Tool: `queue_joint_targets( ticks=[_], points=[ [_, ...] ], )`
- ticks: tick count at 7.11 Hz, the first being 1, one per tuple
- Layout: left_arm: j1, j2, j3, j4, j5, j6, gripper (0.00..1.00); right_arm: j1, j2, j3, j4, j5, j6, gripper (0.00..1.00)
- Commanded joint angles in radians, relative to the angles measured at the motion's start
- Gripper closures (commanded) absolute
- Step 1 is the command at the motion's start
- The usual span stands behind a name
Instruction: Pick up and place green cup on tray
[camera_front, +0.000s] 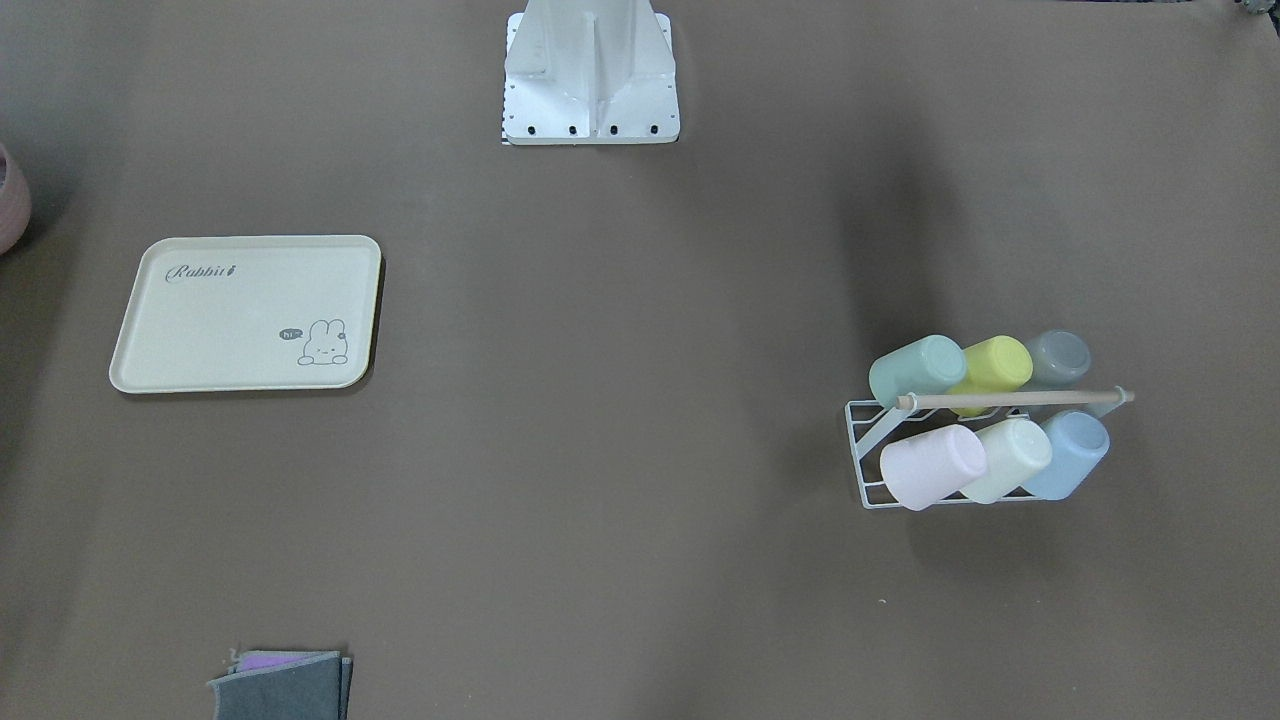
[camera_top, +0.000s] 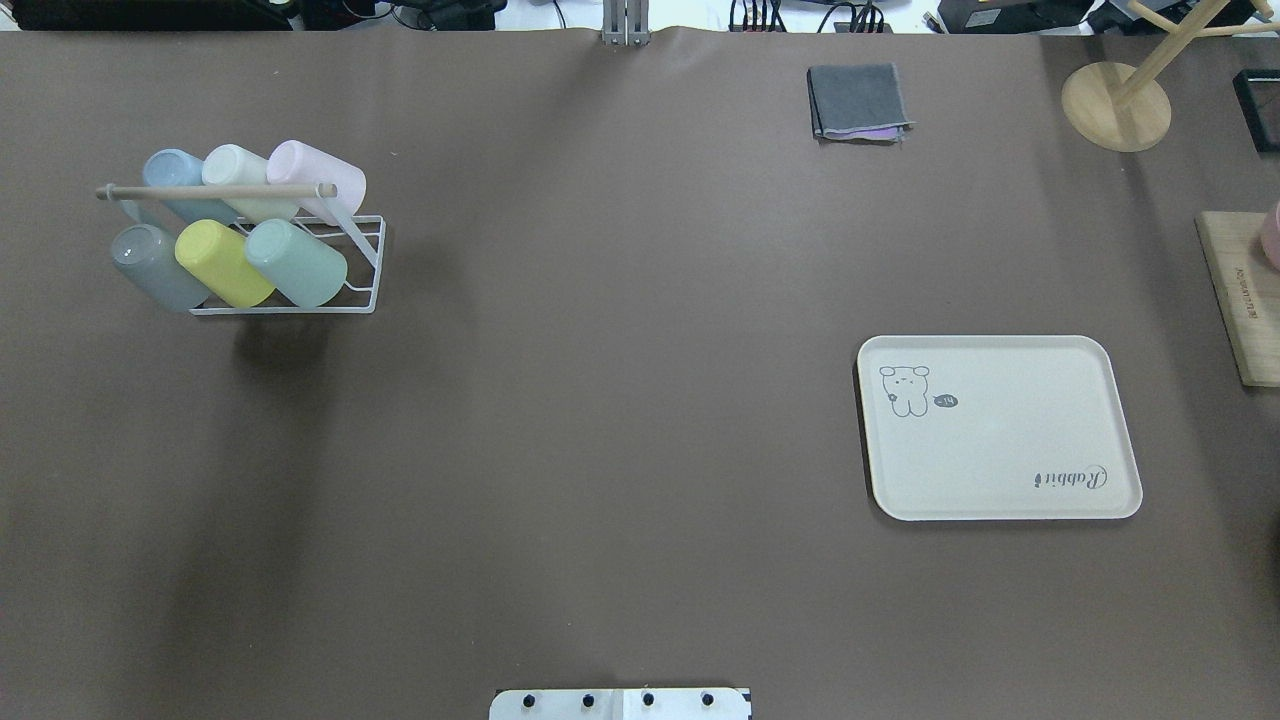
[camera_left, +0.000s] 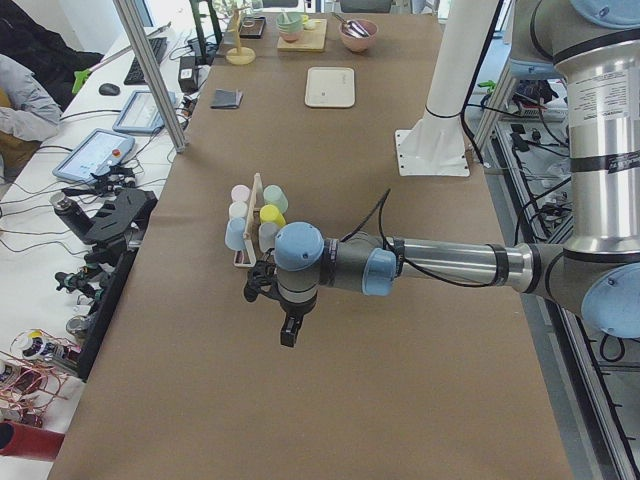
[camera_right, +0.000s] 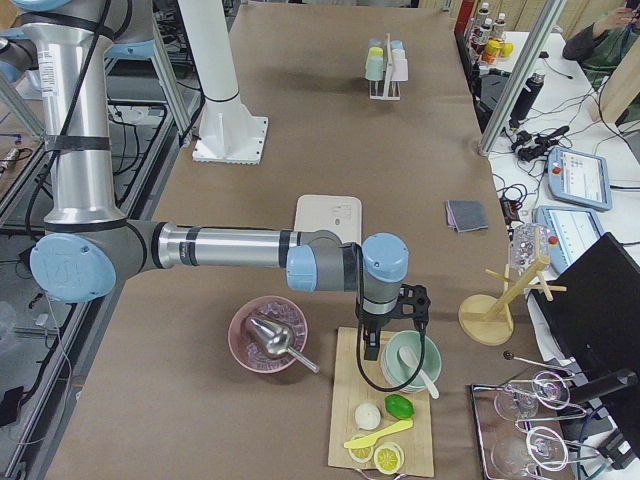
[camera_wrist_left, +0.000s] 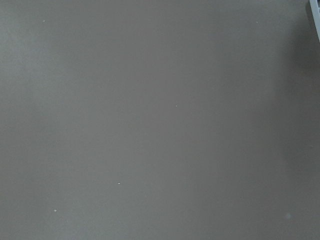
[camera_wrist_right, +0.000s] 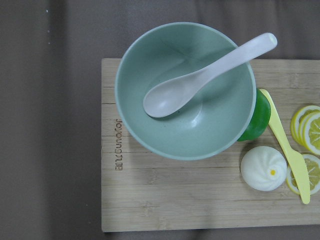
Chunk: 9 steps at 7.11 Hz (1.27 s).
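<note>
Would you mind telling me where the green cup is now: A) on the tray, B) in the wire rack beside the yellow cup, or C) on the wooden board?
B: the green cup rests on the wire rack next to the yellow cup, apart from the tray.

A folded grey cloth (camera_top: 858, 102) lies well apart from the wire rack (camera_top: 377, 265).

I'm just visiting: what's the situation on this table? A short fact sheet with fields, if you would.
Green cup: tilted on the white wire rack, row nearer the robot, beside the yellow cup
Cups on rack: six
Tray: on the table, far from the rack, nothing on it
Left arm, right arm: neither touches a cup; jaws' state cannot be told
</note>
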Motion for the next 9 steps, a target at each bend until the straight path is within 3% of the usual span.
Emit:
queue_joint_targets(
  ticks=[1, 2, 3, 4, 6, 7, 9],
  points=[
    [0.076, -0.014, -0.009, -0.02, -0.001, 0.002, 0.02, -0.002, 0.001, 0.007, 0.001, -0.001, -0.003, 0.0],
    [0.123, -0.023, -0.013, -0.057, 0.008, 0.007, 0.02, -0.009, 0.008, 0.012, 0.0, -0.002, 0.0, 0.0],
    [0.166, -0.096, -0.035, -0.009, 0.084, 0.007, 0.02, -0.03, 0.009, 0.018, 0.001, 0.007, 0.005, 0.0],
    [0.206, -0.171, -0.076, 0.121, 0.138, 0.008, 0.02, -0.047, 0.009, 0.041, 0.0, 0.019, 0.023, 0.0],
    [0.37, -0.364, -0.205, 0.545, 0.203, 0.01, 0.02, -0.127, 0.002, 0.155, 0.001, 0.097, 0.273, 0.0],
    [0.441, -0.471, -0.216, 0.682, 0.273, 0.01, 0.02, -0.19, -0.019, 0.212, 0.026, 0.102, 0.375, 0.0],
    [0.559, -0.622, -0.284, 0.926, 0.329, 0.011, 0.02, -0.288, -0.089, 0.201, 0.33, 0.126, 0.626, 0.0]
  ],
)
